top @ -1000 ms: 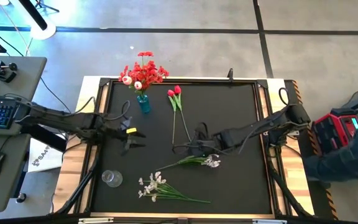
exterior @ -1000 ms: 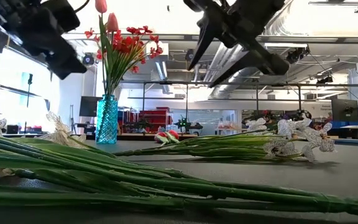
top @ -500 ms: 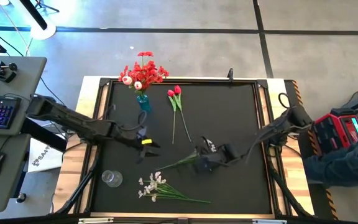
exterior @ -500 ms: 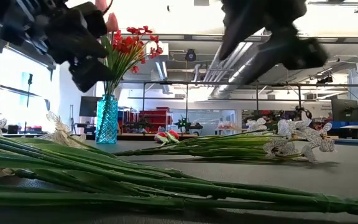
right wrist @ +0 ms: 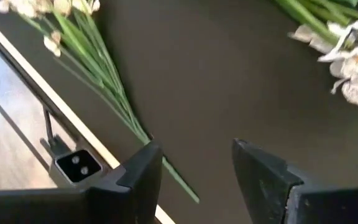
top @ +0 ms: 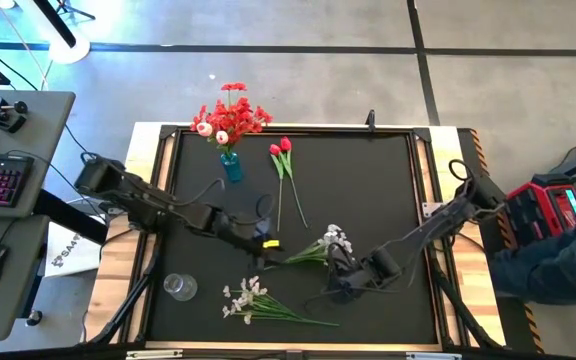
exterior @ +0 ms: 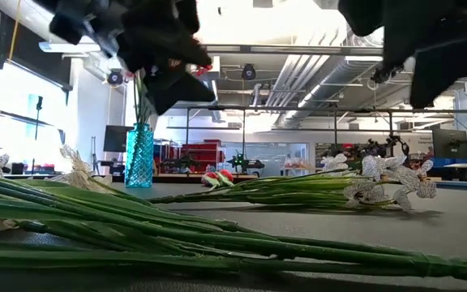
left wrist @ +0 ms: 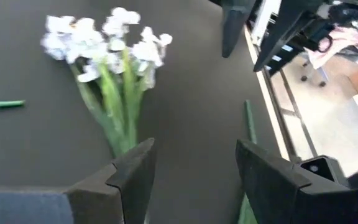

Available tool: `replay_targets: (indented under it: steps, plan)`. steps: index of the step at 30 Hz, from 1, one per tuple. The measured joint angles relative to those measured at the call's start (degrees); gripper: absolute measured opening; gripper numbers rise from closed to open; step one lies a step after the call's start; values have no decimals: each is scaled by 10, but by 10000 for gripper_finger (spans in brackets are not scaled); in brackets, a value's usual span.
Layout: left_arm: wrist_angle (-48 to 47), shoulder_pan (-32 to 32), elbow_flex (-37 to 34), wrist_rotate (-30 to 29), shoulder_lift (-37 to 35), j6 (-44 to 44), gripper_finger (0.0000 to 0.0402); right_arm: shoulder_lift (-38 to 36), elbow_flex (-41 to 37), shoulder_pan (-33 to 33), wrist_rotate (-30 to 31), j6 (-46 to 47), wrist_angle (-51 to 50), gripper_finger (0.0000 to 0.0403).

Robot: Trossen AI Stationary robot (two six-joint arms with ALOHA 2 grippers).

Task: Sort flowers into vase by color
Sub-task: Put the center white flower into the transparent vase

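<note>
One white spray (top: 320,247) lies mid-table, blossoms (left wrist: 104,43) toward the right edge. My left gripper (top: 270,248) hovers open over its stem end (left wrist: 120,134); the stems run beside one finger (left wrist: 135,174). My right gripper (top: 330,288) hangs open over bare mat between this spray and a second white spray (top: 258,302) lying by the near edge (right wrist: 98,68). Two red tulips (top: 286,150) lie flat near the far edge. A teal vase (top: 231,166) stands upright holding red blooms (top: 230,116).
A clear glass vase (top: 179,287) stands at the near left corner. The table's raised frame (right wrist: 73,162) runs close below my right gripper. Bare black mat (top: 378,190) spreads over the far right. In the low view the near spray's stems (exterior: 177,235) fill the foreground.
My left gripper has travelled from the table's left side toward the right and a little nearer, ending over the middle spray's stems. My right gripper has moved from above that spray toward the near edge and come lower.
</note>
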Motion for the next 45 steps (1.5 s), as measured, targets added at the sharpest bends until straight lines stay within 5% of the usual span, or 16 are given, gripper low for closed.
replay_targets:
  steps: [16,25,45]
  plan:
    - [-32,-20,65,5,75,-10,209,0,0,3,-21,-41,-30,181]
    - [-33,-18,65,-43,76,7,209,0,0,3,-21,-56,-38,181]
    - [-35,-16,116,-10,196,15,209,-37,0,-10,-35,-93,-48,181]
